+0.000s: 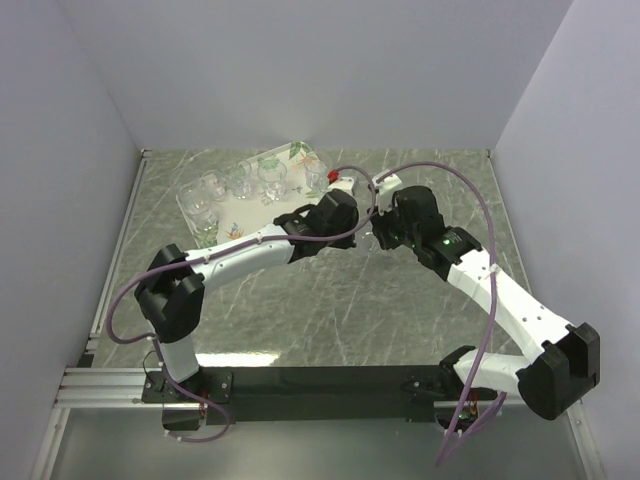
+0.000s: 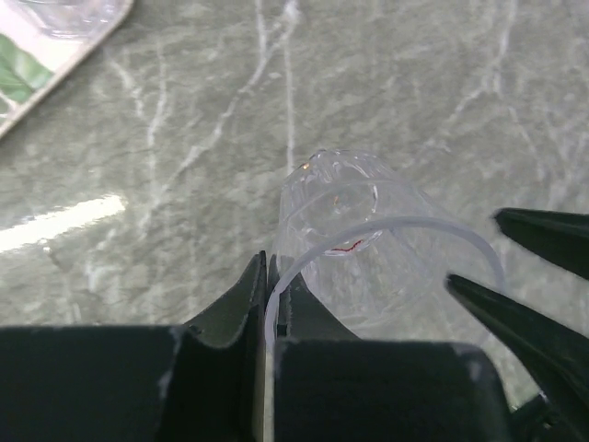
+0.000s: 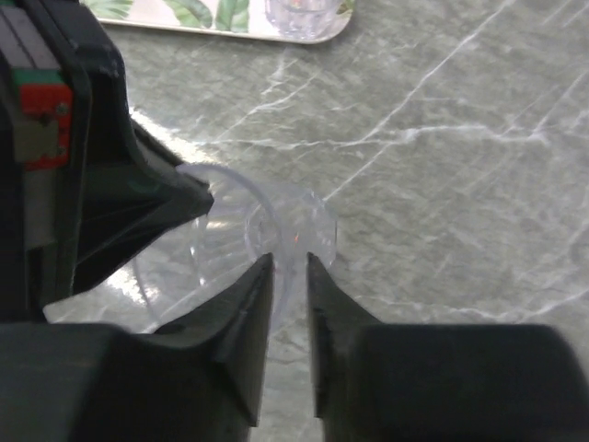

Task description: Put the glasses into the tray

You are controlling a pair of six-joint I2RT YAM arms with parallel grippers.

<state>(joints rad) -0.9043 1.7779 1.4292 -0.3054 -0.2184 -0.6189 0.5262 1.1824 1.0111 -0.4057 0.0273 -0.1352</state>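
A clear glass is held mouth up in the air between my two grippers, over the marble table. The left gripper is shut on its thin rim. From the far side, my right gripper stands a little open, its fingers either side of the wall of that glass with a small gap. In the top view the two grippers, left and right, meet mid-table. The leaf-printed tray lies at the back left with several glasses standing in it.
The tray's corner shows up left in the left wrist view, and its edge with one glass runs along the top of the right wrist view. Grey walls close the table at the back and both sides.
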